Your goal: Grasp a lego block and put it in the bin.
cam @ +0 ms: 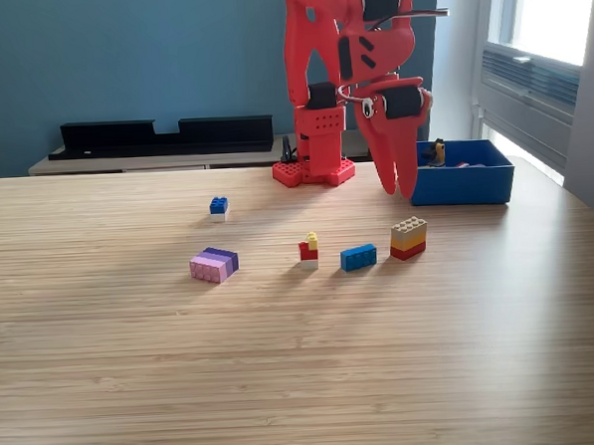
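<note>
Several lego blocks lie on the wooden table: a small blue one (218, 206), a purple and pink one (214, 264), a red, yellow and white one (308, 250), a flat blue one (359, 257) and a tan, yellow and red stack (408, 238). The blue bin (461, 182) stands at the exterior view's right, with a few small pieces inside. My red gripper (397, 191) points down just left of the bin, above and behind the stacked block. Its fingers stand slightly apart, with nothing between them.
The arm's red base (314, 170) sits at the table's far edge. Behind it is a low shelf with black trays (163, 135) against a blue wall. A window is at the right.
</note>
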Motion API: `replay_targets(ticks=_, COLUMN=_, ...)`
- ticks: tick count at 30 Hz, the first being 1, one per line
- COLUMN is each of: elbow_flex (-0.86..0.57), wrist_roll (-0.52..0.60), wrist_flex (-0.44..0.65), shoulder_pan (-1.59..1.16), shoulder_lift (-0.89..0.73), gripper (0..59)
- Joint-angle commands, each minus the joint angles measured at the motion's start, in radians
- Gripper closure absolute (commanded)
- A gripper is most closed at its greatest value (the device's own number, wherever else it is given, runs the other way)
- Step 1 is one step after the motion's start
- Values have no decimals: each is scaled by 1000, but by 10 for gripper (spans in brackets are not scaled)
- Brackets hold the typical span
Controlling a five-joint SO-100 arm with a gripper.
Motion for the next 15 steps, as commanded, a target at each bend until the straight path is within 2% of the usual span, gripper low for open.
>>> replay_targets(ticks=1, elbow_flex=11, wrist_roll=-69, wrist_flex=-15, shoulder_pan=-11, shoulder_lift=66, gripper=310)
replay_targets(ticks=5, elbow_flex=48, wrist_roll=-123, wrist_flex=-37, shoulder_pan=-14, shoulder_lift=66, gripper=277)
replay_targets(ticks=15, elbow_flex=72, wrist_roll=-167, wrist_flex=-67, shoulder_pan=-14, shoulder_lift=64, gripper=263)
